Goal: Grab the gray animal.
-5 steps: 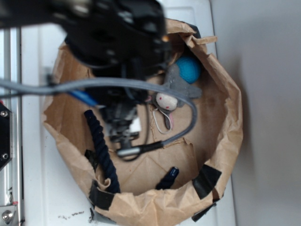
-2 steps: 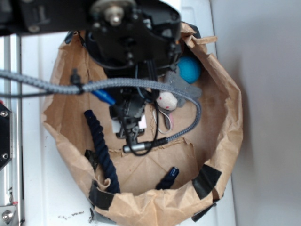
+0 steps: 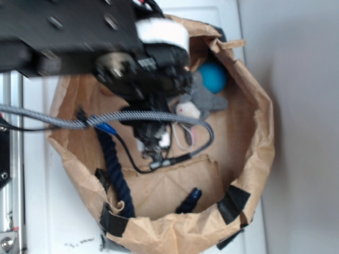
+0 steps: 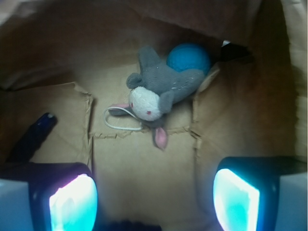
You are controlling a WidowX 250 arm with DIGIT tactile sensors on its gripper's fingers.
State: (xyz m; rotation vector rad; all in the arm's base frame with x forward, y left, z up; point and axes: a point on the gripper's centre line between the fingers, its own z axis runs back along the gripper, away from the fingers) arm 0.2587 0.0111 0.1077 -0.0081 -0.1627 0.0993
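Jaws stand wide apart and hold nothing, their two glowing pads at the bottom corners of the wrist view with bare brown paper between them. Ahead of them, apart from both pads, the gray animal lies on its side on the floor of the paper bag, cream face toward the camera, one pink-lined ear spread below, and a thin white string loop beside its head. Its back touches the blue ball. A dark rope lies along the bag's left wall, well apart from the toy.
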